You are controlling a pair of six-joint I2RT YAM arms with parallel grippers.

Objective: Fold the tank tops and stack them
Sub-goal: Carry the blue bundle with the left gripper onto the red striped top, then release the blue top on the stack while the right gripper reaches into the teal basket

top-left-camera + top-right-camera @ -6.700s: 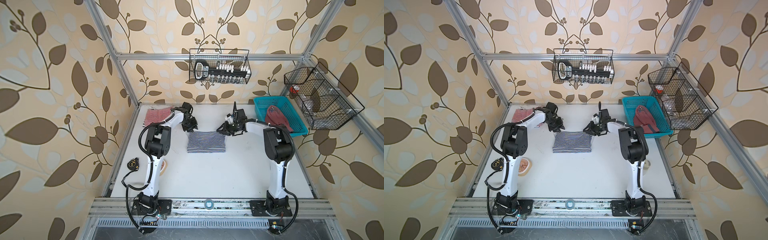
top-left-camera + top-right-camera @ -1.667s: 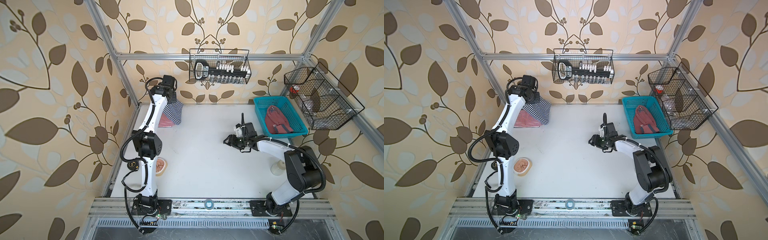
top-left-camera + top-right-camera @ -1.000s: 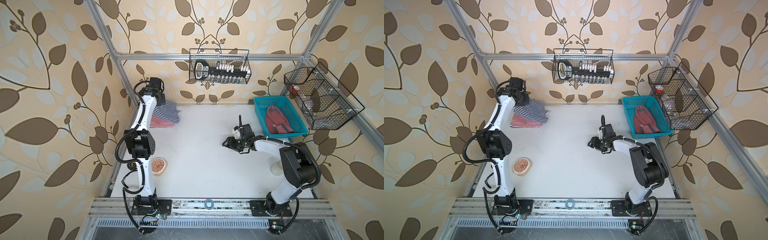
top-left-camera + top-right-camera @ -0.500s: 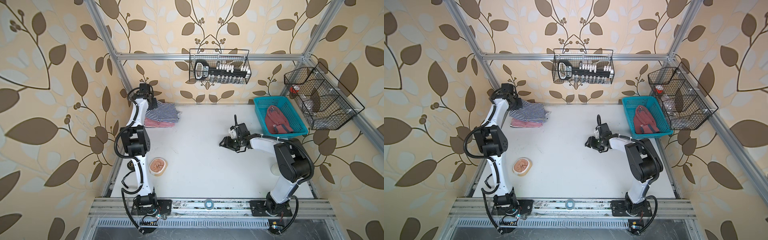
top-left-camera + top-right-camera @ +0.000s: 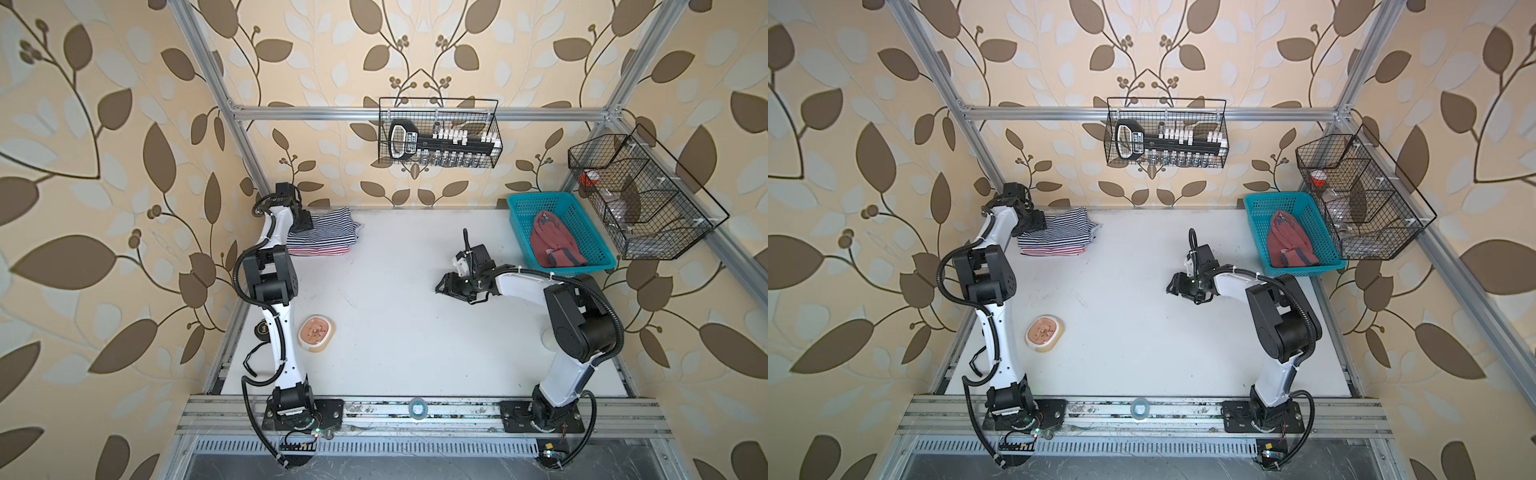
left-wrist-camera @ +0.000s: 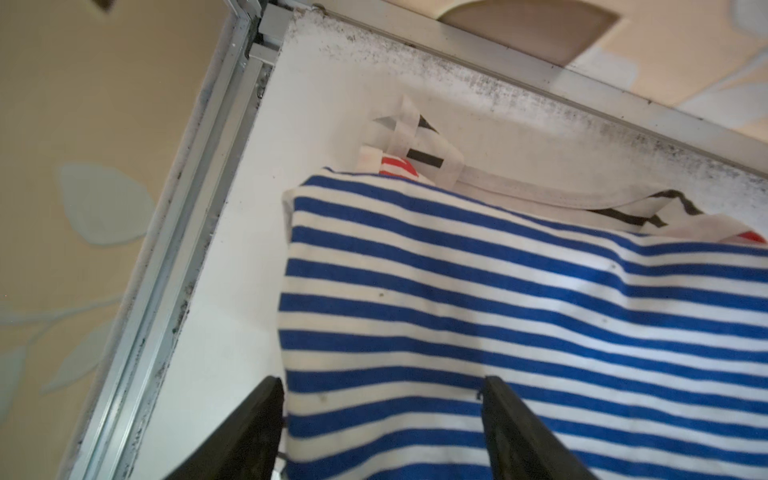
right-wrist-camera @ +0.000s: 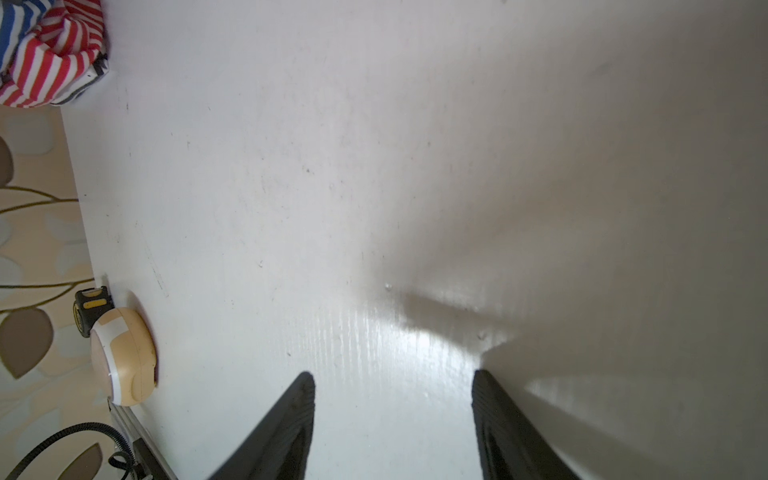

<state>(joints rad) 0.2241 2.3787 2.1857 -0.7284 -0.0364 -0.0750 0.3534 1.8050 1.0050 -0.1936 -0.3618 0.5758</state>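
Navy-striped top (image 5: 328, 226), just released by the opened left jaws, is stacked on the red-striped top (image 5: 320, 250); right jaws are parted, empty; only the dusty-red top (image 5: 552, 245) is left.

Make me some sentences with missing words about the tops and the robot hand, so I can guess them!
The navy top lies on the red-striped top, so ___ tops are piled there.
The dusty red top lies in the teal ___.
The right gripper hangs over bare table, holding ___.
Missing words: two; basket; nothing.
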